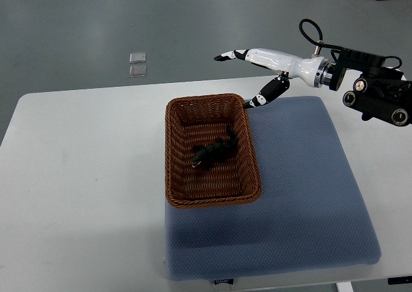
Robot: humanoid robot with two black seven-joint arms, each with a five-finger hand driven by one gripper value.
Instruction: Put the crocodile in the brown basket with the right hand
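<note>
I find the crocodile (215,153) lying inside the brown basket (172,152), centre of frame, on the woven floor, clear of any hand. The basket sits on the blue mat (309,189). My right hand (257,63) hangs at upper right, beyond the basket's far corner, fingers extended and holding nothing. I judge placement done; only retraction remains. The left arm is not visible.

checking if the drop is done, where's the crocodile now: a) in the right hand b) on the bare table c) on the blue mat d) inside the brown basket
d, the crocodile lies on the floor of the brown basket, while the right hand is open and empty above the basket's far corner.
</note>
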